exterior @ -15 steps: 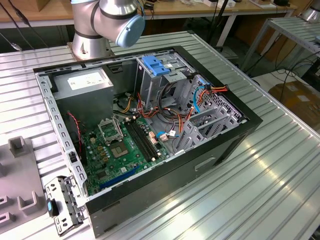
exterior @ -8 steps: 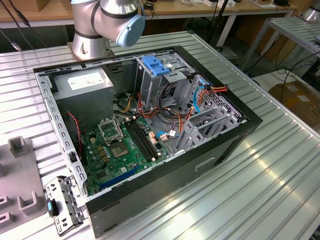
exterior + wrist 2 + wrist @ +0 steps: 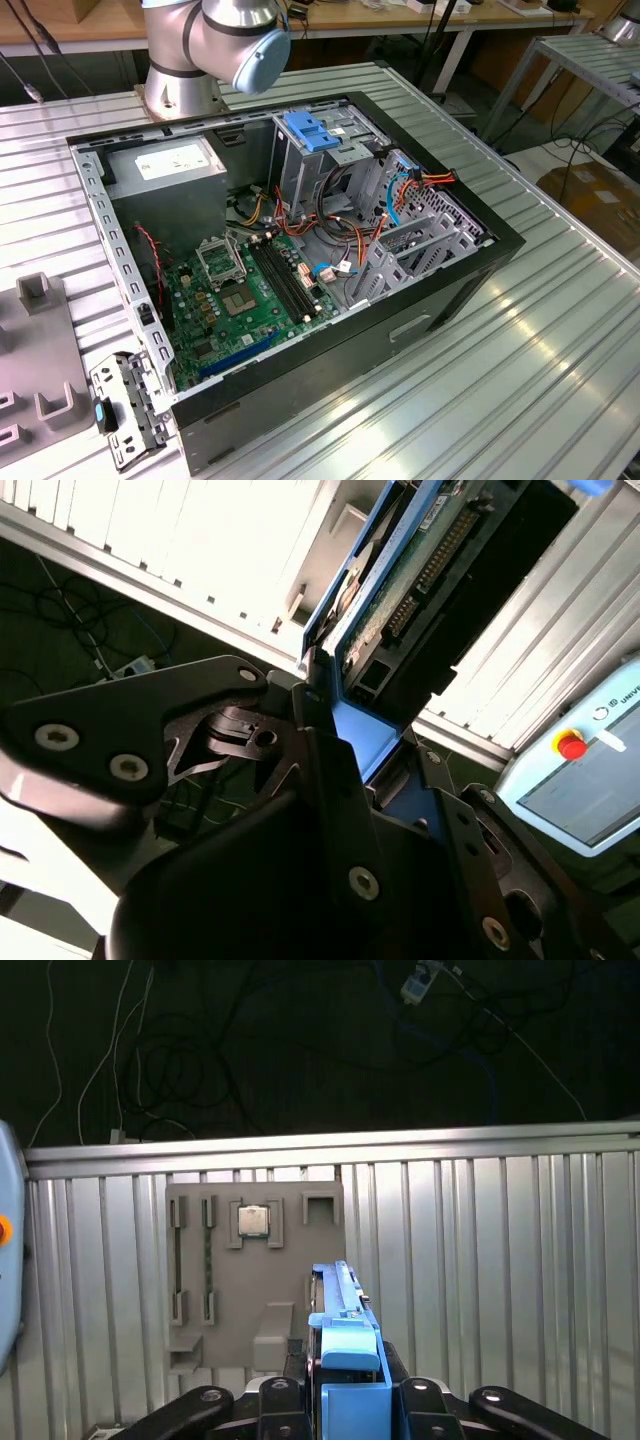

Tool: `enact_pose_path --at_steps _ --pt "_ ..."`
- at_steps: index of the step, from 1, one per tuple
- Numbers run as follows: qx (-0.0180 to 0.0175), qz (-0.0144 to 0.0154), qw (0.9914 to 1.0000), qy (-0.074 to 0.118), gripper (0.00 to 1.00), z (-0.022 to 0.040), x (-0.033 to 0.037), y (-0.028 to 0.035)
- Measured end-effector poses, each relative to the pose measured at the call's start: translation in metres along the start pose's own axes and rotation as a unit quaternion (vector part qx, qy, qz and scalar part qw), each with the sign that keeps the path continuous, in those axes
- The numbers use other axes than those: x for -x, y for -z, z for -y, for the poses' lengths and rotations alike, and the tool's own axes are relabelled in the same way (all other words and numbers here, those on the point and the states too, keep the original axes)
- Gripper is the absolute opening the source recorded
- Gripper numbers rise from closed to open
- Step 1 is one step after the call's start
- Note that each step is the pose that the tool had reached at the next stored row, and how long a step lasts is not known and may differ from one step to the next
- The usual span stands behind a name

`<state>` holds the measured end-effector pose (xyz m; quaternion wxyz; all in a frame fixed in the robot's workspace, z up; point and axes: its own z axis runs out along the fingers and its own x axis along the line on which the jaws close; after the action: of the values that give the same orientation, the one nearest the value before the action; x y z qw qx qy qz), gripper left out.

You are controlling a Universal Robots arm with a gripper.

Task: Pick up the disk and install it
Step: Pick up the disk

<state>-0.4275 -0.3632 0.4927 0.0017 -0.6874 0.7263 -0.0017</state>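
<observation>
Blue plastic bracketing was seen along the disk (image 3: 345, 1355), which was clamped edge-on between the closed-in fingers of the gripper (image 3: 346, 1385) (its circuit-board face was shown in the second wrist view). The disk was held over one edge of the grey fixture plate (image 3: 255, 1290). A processor chip (image 3: 252, 1220) was seated in a recess of that plate. The open computer case (image 3: 440, 290) was placed beside the plate on the ribbed aluminium table (image 3: 560, 330).
</observation>
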Motion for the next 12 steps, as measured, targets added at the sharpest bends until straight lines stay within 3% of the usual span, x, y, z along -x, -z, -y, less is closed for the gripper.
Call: enact_pose_path --at_steps 12 --pt "0.0000 -0.0003 1.00000 0.000 0.37 0.0212 0.0012 -0.0001"
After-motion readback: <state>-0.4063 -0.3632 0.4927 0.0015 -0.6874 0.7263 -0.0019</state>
